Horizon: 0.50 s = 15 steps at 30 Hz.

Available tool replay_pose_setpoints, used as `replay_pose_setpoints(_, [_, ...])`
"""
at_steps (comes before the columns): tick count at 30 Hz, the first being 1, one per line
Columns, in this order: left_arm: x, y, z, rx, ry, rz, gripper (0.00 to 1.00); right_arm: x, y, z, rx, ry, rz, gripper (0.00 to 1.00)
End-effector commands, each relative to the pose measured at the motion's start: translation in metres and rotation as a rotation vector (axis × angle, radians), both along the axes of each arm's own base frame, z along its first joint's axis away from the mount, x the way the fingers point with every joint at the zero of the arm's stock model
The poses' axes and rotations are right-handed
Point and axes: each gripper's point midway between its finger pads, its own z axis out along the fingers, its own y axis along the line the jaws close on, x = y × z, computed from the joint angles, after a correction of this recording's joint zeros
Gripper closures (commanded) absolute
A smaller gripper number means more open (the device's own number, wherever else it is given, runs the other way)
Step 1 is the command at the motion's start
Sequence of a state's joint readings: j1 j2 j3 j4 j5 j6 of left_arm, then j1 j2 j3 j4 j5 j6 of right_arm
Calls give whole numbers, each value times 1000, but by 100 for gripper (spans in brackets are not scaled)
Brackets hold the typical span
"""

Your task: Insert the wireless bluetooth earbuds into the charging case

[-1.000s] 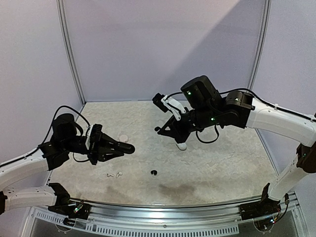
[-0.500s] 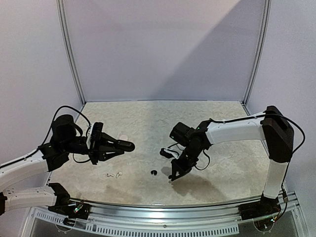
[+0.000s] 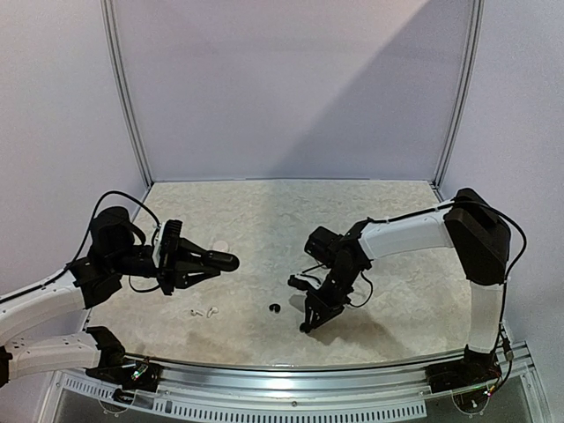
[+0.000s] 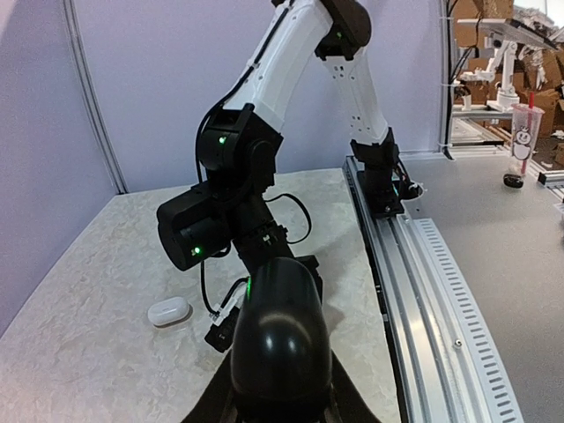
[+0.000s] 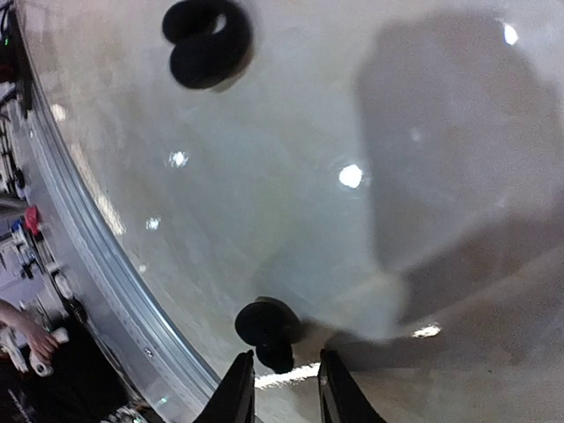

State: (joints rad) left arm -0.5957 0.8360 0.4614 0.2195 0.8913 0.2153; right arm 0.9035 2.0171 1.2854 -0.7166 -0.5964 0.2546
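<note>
The right gripper (image 5: 285, 366) is tipped down onto the table (image 3: 405, 308) near its 6 o'clock edge, jaws a little apart and clamping nothing. A black earbud (image 5: 267, 330) lies at the mouth of the gap, and neither finger seems to press it. In the wrist view its rounded head sits toward 12 o'clock and its stem runs back toward 6, into the gap, so its long axis lies roughly along the fingers. A second black earbud (image 3: 274, 307) lies at about 10 o'clock from that gripper in the top view. The left gripper (image 3: 210, 262), pointing toward 3 o'clock, is closed on a glossy black charging case (image 4: 280, 339) held off the table; whether its lid is up I cannot tell. A white case (image 4: 169, 310) sits just past it at 12 o'clock, and two white earbuds (image 3: 204, 311) lie at 6 o'clock. No bud shows seated in either case — by these views the inserting is all left to do.
</note>
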Motion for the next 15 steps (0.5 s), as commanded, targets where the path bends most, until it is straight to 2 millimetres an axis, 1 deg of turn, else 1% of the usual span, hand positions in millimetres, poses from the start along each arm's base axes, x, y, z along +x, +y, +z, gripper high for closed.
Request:
replay_pose_setpoints(1, [-4, -1, -2, -1, 0, -7, 100, 10, -15, -7, -87, -19, -13, 67])
replay_pose_setpoints(3, [-3, -1, -2, 0, -1, -6, 100, 12, -19, -1, -114, -31, 4, 64])
replay_pose_setpoints(5, [-3, -1, -2, -1, -4, -4, 100, 18, -17, 12, -116, -65, 27, 60])
replay_pose_setpoints(6, [-3, -1, -2, -1, -3, -5, 100, 22, -16, 20, -108, -91, 40, 58])
replay_pose_setpoints(8, [-3, -1, -3, -2, -3, -6, 100, 34, -7, 45, -65, -165, 59, 54])
replay_pose_setpoints(9, [-2, -2, -3, -3, -1, -4, 100, 42, -1, 61, -30, -215, 62, 51])
replay_pose_setpoints(10, [-2, -2, -2, -4, -2, -1, 100, 50, 6, 75, 12, -267, 65, 44])
replay_pose_setpoints(12, [-1, -2, -1, -10, 1, 5, 100, 65, 26, 122, 157, -421, 57, 28])
replay_pose_setpoints(13, [0, -2, -1, -10, 5, 9, 100, 68, 37, 140, 236, -487, 60, 21])
replay_pose_setpoints(14, [0, -2, 1, -13, 5, 11, 100, 65, 46, 168, 341, -572, 68, 12])
replay_pose_setpoints(15, [1, -2, 2, -15, 4, 13, 100, 59, 58, 186, 430, -654, 103, 3])
